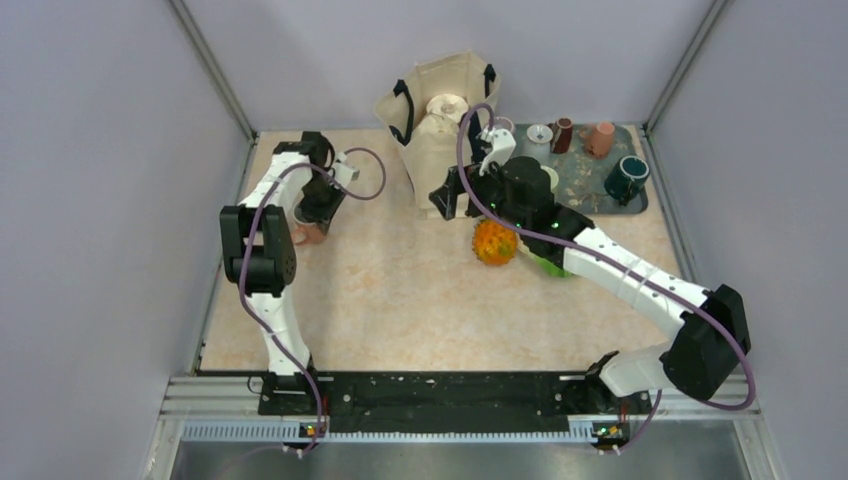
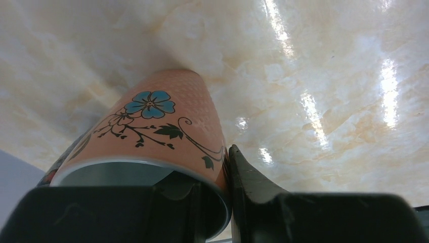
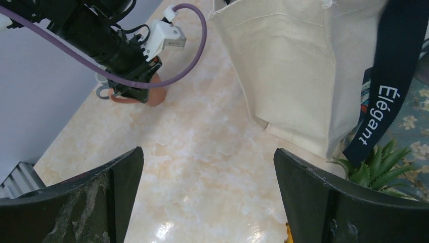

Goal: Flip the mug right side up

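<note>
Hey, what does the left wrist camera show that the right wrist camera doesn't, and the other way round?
Left wrist only: the blue flower painted on the mug and its rim, pinched by the left gripper. Right wrist only: the canvas tote bag, a green plant, the purple cable, and the open right gripper. Both: the mug, the left gripper and the marbled table.

Overhead view covered the whole worktop (image 1: 400,310). Left wrist view sat close against the mug (image 2: 162,121); right wrist view showed it distantly.
</note>
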